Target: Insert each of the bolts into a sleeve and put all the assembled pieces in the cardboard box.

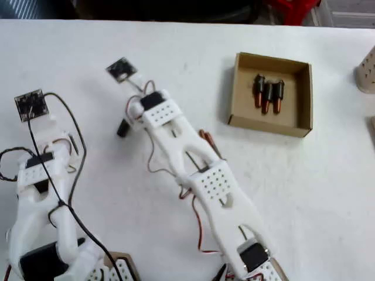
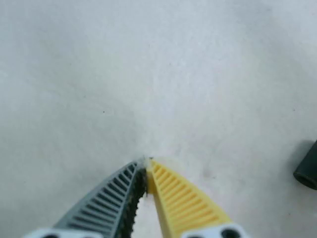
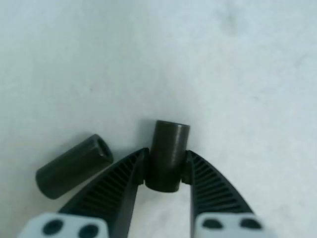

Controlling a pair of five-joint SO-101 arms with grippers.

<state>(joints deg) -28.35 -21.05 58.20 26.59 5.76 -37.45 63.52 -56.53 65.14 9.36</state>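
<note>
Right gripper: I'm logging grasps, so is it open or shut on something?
Shut on a sleeve. The right gripper clamps it from both sides between its fingers; a second sleeve lies on its side nearby.

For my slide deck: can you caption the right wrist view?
The right arm's jaws clamp one black sleeve; a second sleeve lies beside it on the white table.

Overhead looks down, wrist cameras near table (image 1: 176,47)

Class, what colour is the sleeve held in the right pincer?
Black; the sleeve shows best in the right wrist view.
</note>
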